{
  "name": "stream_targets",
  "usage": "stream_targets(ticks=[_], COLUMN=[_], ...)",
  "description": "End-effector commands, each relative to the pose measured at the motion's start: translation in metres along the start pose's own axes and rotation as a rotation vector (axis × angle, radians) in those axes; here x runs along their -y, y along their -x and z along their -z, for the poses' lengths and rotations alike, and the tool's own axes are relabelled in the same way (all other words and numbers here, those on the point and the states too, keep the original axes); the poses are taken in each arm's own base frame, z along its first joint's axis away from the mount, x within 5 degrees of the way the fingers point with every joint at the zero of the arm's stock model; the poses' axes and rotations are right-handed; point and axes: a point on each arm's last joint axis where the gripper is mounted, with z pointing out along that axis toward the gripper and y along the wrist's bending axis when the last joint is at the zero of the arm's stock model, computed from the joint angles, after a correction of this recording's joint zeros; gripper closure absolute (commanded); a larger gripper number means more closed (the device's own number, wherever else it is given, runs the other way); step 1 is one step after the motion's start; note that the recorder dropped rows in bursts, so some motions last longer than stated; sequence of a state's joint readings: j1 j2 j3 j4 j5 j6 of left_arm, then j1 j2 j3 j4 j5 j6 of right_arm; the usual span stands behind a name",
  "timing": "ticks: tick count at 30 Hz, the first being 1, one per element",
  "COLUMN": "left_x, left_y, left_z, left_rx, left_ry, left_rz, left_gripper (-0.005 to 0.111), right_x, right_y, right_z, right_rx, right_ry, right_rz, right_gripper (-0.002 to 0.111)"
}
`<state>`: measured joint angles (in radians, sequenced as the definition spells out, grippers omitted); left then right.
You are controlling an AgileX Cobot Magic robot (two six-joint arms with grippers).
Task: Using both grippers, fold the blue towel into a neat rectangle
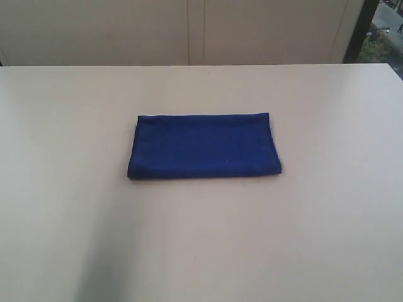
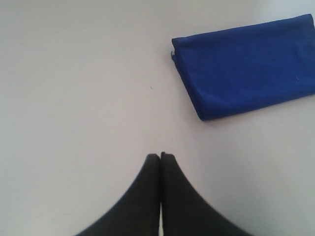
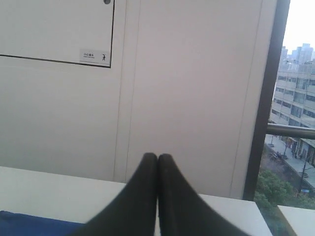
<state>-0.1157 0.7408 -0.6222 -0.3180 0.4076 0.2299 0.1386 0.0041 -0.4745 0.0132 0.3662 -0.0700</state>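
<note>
Both pinched together, empty: left claw (image 2: 160, 156) hovers over bare counter (image 1: 327, 239), well apart from blue towel (image 1: 203, 146); right claw (image 3: 157, 157) aimed toward wall (image 3: 197, 98). Blue towel lies mid-counter as flat layered rectangle, edges fairly even. Folding looks done; nothing obvious left.

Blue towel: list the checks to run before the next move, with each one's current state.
1. The blue towel lies folded as a rectangle on the table: ok.
2. Its layers sit flush at every edge: cannot tell.
3. The left claw is shut, empty and clear of the towel: ok.
4. The right claw is shut, empty and points at the wall: ok.
5. Nothing else lies on the towel: ok.
</note>
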Motion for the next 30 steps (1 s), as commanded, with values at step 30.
stream_targets(ticks=[30], left_x=[0.001], left_y=[-0.002], left_z=[0.001], left_rx=[-0.001], left_ry=[-0.006], left_rz=[0.005], left_gripper=[0.107], right_x=[-0.008], right_y=[-0.138], right_z=[-0.017], right_rx=[-0.411], right_ry=[0.013], right_rz=[-0.045], right_gripper=[0.108])
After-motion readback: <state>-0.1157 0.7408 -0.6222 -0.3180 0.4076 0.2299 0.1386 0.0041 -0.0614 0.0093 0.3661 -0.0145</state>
